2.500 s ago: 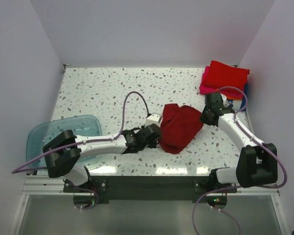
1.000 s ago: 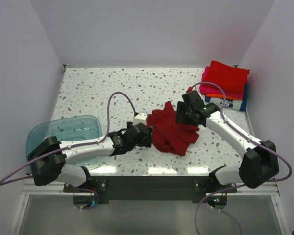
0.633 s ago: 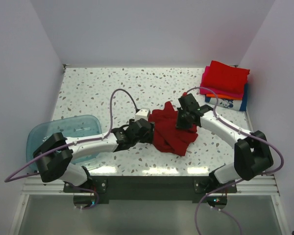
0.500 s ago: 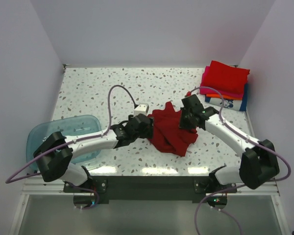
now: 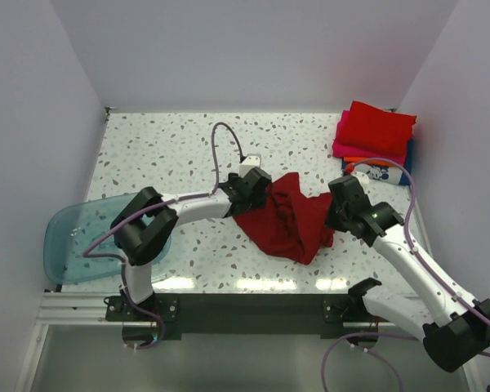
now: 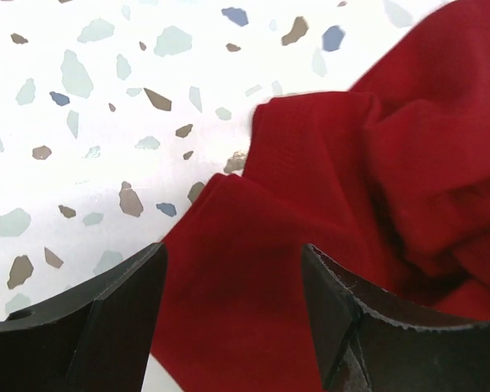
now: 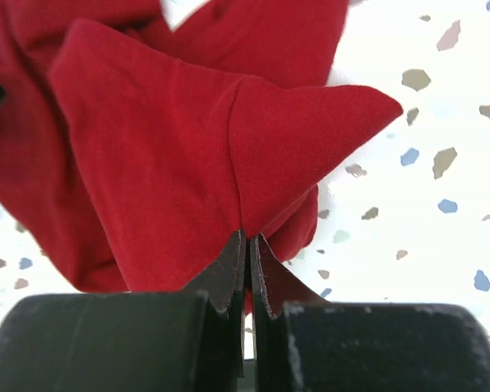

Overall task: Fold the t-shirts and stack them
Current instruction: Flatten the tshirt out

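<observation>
T-shirt (image 5: 287, 222), dark red, long axis roughly left-right

On the worktop (image 5: 163, 147) the loose shirt (image 5: 286, 222) lies in the middle — stack (image 5: 376, 133) in the far right corner, tub (image 5: 69, 237) near left.

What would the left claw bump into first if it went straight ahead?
Probably the dark red t-shirt. Its crumpled cloth lies just ahead of the open left claw, on the speckled table. It is very close, the wrist view shows.
</observation>
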Controlling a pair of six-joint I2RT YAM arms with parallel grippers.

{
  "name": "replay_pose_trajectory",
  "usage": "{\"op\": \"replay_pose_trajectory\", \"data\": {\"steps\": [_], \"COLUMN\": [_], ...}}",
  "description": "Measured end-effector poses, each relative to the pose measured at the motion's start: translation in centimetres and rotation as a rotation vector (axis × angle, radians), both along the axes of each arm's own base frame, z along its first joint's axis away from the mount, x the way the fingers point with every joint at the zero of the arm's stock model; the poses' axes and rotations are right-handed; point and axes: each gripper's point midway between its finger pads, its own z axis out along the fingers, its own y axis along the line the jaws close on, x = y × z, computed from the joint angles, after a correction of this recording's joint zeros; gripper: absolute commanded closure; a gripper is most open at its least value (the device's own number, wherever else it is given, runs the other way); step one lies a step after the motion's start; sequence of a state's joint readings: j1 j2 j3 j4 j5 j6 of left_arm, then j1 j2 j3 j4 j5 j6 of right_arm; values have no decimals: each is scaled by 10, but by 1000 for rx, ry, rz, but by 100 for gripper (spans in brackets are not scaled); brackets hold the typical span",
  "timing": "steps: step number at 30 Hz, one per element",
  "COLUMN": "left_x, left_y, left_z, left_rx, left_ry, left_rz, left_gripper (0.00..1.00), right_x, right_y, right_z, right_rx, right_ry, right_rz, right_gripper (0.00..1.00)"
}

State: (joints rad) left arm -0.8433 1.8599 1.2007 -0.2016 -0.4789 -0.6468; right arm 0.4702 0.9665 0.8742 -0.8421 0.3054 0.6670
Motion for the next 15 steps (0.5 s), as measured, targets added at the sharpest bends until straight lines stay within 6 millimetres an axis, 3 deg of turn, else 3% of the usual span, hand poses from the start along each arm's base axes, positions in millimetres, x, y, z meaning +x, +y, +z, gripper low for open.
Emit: {"op": "replay_pose_trajectory", "data": {"steps": [4, 9, 12, 13, 14, 15], "left_x": [8, 17, 23, 23, 25, 26], "left_y": [5, 6, 7, 7, 7, 8], "left_z": [-27, -36, -35, -36, -35, -35], "left_rx": [72, 92, 80, 81, 77, 75], "left_ry": [32, 38, 28, 28, 25, 22], "left_rz": [6, 12, 18, 19, 23, 25], "left_gripper": [30, 37, 63, 85, 96, 100], "right_x": [-7, -8, -9, -9, -9, -9], "right_y": [-6, -7, -8, -8, -8, -8], "right_z": [-9, -10, -12, -13, -13, -12], "right_rx": [-25, -32, -35, -35, -35, -35], "right_ry": [36, 37, 42, 44, 43, 43], "right_rz": [-12, -16, -16, -16, -16, -16], "right_gripper": [100, 100, 100, 100, 100, 100]}}
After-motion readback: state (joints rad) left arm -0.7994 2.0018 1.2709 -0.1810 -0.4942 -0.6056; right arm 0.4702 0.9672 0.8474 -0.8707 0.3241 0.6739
